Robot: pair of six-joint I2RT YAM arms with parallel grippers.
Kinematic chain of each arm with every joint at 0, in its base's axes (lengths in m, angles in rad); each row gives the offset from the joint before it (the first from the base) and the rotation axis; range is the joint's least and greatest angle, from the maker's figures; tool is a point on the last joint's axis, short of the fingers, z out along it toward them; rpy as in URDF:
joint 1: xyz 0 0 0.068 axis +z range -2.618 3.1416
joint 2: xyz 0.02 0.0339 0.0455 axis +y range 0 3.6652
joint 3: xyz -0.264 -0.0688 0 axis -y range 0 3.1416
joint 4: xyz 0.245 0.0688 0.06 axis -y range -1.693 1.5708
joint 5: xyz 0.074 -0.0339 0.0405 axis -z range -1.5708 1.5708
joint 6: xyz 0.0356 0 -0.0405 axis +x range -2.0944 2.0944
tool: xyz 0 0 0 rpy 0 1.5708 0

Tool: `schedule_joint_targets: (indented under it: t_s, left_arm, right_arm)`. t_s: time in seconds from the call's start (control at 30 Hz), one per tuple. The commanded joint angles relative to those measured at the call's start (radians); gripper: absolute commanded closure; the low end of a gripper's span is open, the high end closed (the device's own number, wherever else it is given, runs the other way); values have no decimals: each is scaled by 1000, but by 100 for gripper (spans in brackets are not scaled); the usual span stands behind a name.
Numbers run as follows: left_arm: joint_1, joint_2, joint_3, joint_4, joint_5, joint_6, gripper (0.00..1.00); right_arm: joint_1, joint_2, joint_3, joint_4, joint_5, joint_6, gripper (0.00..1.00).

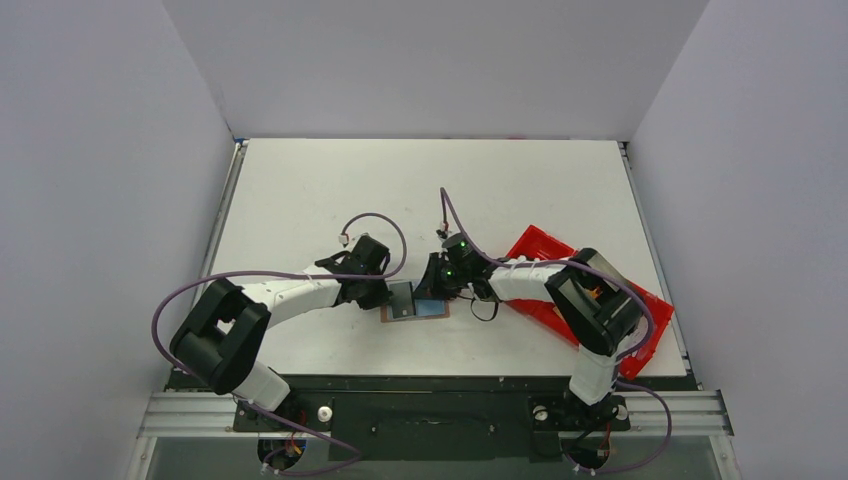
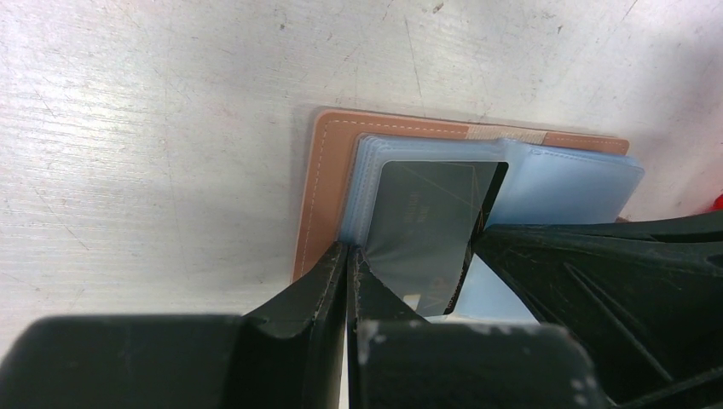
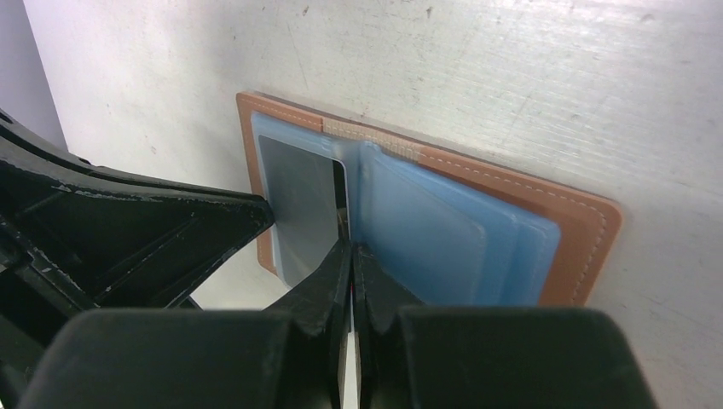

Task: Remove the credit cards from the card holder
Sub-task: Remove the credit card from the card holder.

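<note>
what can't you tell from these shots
Left wrist view: print on the dark grey card in the brown leather card holder is too faint to read.
Both wrist views: the shut left gripper and right gripper hide whether they pinch anything.
Top view: the right arm covers much of the red plastic tray.

The card holder [image 2: 328, 183] looks like tan leather, matt, with pale stitching along its edge. Its inner sleeves [image 2: 563, 183] are pale blue translucent plastic, soft and faintly glossy. At the middle of the left wrist view, the card [image 2: 426, 221] is dark grey and smooth, with a dull sheen. The table [image 2: 128, 128] is white and matt, scored with fine scratches. The left gripper [image 2: 348, 256] and right gripper [image 3: 351, 251] are black plastic, matt, grainy, with pale scuffs. At the right of the top view, the tray [image 1: 537, 248] is shiny red plastic.
</note>
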Motion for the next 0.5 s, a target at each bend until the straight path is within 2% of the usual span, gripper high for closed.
schedule_joint_targets:
  t_s: [0.0,0.33,0.47]
  left_arm:
    - [3,116,-104,-172,-40,21,100]
    - [6,115,-118,-166,-36,19,100]
    - [6,118,-119,-163,-36,19,100]
  right_arm:
    - [-20,-56,-19,-62,69,-41,100]
    - [-27,-77,-17,-76,70,-53,100]
    - [-25,-68,-41,11,10,-25,87]
